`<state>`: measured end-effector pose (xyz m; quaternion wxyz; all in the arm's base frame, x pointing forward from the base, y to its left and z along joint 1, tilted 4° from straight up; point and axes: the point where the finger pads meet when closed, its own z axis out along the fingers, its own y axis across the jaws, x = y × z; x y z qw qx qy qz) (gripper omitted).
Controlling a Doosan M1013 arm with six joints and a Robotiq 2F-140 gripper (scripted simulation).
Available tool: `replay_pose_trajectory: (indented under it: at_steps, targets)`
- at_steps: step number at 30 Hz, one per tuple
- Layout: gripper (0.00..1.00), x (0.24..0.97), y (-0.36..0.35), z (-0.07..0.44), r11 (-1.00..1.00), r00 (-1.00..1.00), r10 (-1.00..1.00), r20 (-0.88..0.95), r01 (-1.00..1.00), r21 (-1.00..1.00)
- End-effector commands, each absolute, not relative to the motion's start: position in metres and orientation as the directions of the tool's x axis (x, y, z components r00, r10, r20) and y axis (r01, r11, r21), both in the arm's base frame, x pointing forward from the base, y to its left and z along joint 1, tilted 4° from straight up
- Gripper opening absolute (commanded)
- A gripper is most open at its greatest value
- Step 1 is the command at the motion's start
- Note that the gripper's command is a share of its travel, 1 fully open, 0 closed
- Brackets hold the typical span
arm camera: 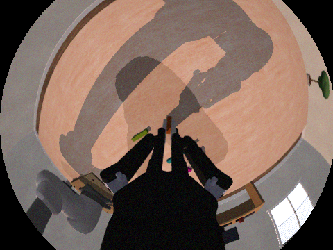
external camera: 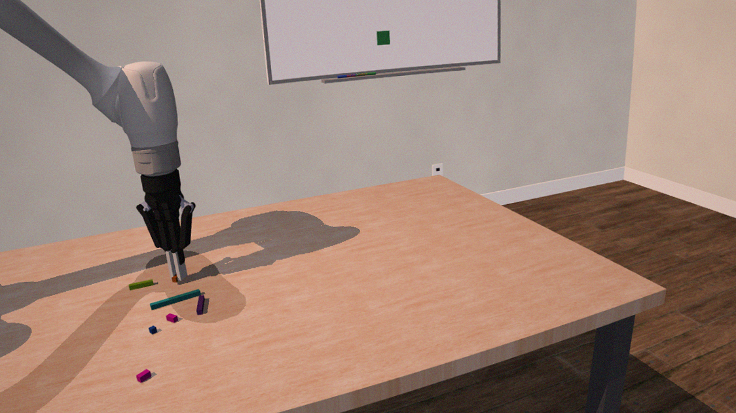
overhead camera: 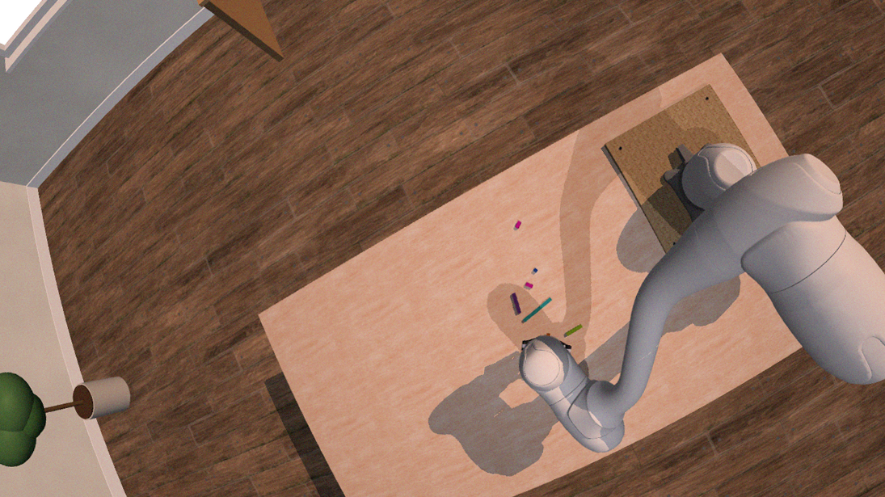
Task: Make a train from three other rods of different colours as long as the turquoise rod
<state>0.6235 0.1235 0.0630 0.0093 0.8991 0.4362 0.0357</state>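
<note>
Top view: the light wooden bench (overhead camera: 375, 378) carries a long turquoise rod (overhead camera: 536, 309), with a short purple rod (overhead camera: 514, 302) and a lime rod (overhead camera: 573, 329) near it; the wrist hides most of the black two-finger tool (overhead camera: 547, 339).

Exterior view: the tool (external camera: 176, 275) stands upright, fingers drawn together on a small orange rod (external camera: 174, 277) at bench level.

Wrist view: the orange rod (arm camera: 168, 124) shows between the fingertips, apparently just clear of the surface.
</note>
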Motion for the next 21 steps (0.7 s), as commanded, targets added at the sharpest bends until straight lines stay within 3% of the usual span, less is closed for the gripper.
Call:
replay_pose_trajectory:
  at_steps: [1,14,21]
  targets:
    - [0.03,0.623,0.123,0.075,-0.619,0.617,0.785,0.056,0.784,0.048]
    - [0.03,0.617,0.122,0.148,-0.619,0.617,0.785,0.056,0.784,0.048]
    - [0.03,0.617,0.122,0.155,-0.619,0.617,0.785,0.056,0.784,0.048]
